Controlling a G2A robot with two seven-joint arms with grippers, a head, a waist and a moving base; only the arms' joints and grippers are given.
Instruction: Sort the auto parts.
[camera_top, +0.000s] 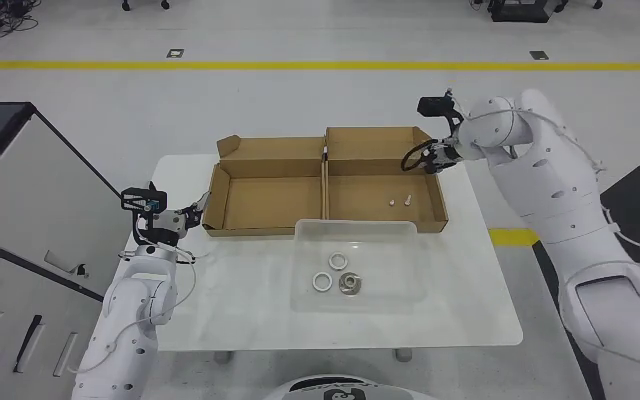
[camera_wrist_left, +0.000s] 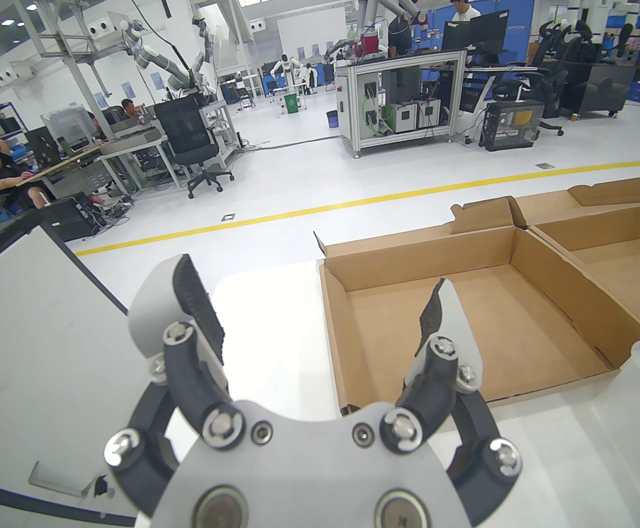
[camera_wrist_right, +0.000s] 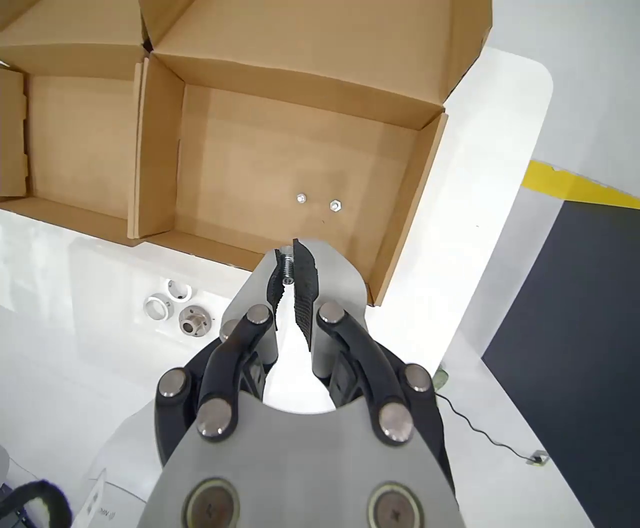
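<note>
The left gripper (camera_top: 190, 214) (camera_wrist_left: 315, 295) sits at the left edge of the white table (camera_top: 250, 295), just beside the left wall of the left cardboard box (camera_top: 270, 200) (camera_wrist_left: 475, 320). Its fingers are spread wide with nothing between them. The left box lies open at the far side of the table, and its floor is bare.

Near the middle of the table, on the near side of the two boxes and touching their front walls, is a clear plastic tray (camera_top: 395, 262). In its left half lie two white rings, one (camera_top: 340, 260) (camera_wrist_right: 180, 290) a little farther than the other (camera_top: 322, 282) (camera_wrist_right: 157, 306). A metal flanged bushing (camera_top: 351, 285) (camera_wrist_right: 192, 320) lies just beside them on the right.

The right cardboard box (camera_top: 370, 195) (camera_wrist_right: 250, 165) stands against the left box, and the two share a middle wall. On its floor, toward the near right part, are two small hex-headed fasteners (camera_top: 392, 200) (camera_wrist_right: 301, 198), close together but apart, the second (camera_top: 408, 197) (camera_wrist_right: 335, 204) to the right of the first.

The right gripper (camera_top: 415, 160) (camera_wrist_right: 287, 260) hangs above the far right part of the right box. Its fingers are nearly pressed together, pinching a small threaded bolt (camera_wrist_right: 286, 267) at their tips.
</note>
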